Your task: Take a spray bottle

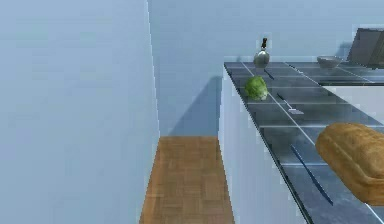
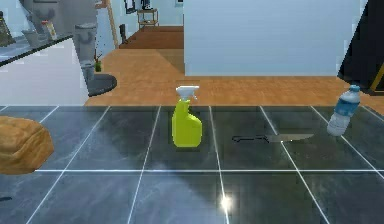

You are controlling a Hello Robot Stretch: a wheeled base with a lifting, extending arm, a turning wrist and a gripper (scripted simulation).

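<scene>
While I cannot tell from these views how the fingers stand, I see the spray bottle (image 2: pixel 186 118) plainly: yellow-green with a white trigger head, upright on the dark tiled counter (image 2: pixel 120 190), a little in from its far edge, with bare tiles on every side of it. A knife (image 2: pixel 275 137) lies flat to its right, apart from it, and a clear water bottle (image 2: pixel 343 110) stands further right, nearer that far edge. A loaf of bread (image 2: pixel 20 143) sits well off to the left. Beyond the far edge I see open wooden floor (image 2: pixel 150 75). Looking ahead, the counter's long white side borders a narrow strip of floor against a blue wall (image 1: pixel 70 110); a green lettuce (image 1: pixel 257 88) sits close to that edge.
</scene>
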